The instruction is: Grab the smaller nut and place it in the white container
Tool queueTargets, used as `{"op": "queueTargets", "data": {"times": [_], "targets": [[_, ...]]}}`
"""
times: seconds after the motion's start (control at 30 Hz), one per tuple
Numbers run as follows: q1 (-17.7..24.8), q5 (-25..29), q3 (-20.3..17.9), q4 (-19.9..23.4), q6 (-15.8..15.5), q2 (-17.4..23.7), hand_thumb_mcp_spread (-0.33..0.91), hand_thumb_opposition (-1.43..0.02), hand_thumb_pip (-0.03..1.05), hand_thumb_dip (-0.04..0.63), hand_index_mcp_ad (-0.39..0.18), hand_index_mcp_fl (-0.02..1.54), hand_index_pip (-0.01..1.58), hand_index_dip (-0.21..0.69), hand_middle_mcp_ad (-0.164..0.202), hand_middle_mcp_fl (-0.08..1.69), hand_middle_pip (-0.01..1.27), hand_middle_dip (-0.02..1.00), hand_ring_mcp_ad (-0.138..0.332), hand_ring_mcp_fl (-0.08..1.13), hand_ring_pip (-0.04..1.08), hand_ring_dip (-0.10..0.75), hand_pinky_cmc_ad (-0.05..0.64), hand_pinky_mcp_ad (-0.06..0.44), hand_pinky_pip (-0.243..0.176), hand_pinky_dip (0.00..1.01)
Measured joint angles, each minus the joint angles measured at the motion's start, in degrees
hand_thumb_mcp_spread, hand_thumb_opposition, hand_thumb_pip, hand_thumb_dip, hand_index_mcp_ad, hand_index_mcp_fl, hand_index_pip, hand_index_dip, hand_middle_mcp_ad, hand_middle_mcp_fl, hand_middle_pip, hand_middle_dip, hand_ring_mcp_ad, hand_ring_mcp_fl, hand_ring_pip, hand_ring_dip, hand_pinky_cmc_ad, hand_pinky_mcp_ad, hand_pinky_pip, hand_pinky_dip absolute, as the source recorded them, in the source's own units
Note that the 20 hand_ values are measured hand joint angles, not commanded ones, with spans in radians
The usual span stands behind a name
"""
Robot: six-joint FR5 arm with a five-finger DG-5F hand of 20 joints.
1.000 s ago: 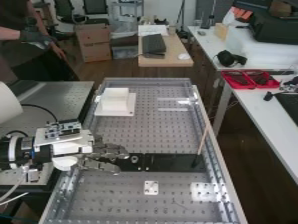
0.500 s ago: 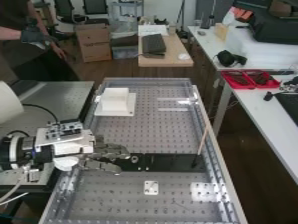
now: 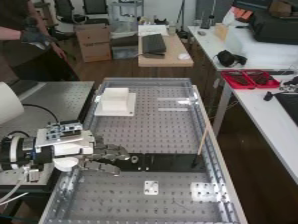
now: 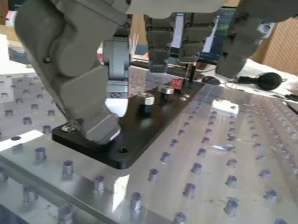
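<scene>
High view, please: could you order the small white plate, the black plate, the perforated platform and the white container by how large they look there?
1. Perforated platform
2. Black plate
3. White container
4. Small white plate

From where I'm standing, the high view looks down from above the near end of the table (image 3: 148,131), slanting along it toward the far end. It's well back, so it takes in most of the table, the arm (image 3: 6,104) at left and the room beyond. The wrist view rides on the arm, low and close at the left, peering past the fingers (image 3: 112,150) along the black plate (image 3: 171,163) toward the right. Both views share the plate, the fingers and the table around them.
</scene>
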Motion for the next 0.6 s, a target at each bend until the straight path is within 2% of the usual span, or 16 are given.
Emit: {"op": "queueTargets", "data": {"times": [0.27,0.6], "targets": [[0.0,0.4,0.2,-0.1,0.0,0.0,0.46,-0.88,0.70,0.253,-0.188,0.02,1.56,0.176,0.058,0.09,0.13,0.24,0.110,0.00,0.09,0.089,0.365,0.279,-0.026,0.25],[0.3,0.7,0.3,-0.2,0.1,-0.1,0.46,-0.88,0.70,0.253,-0.188,0.12,1.55,0.169,0.054,0.10,0.13,0.24,0.106,0.00,0.09,0.089,0.365,0.279,-0.026,0.25]]}}
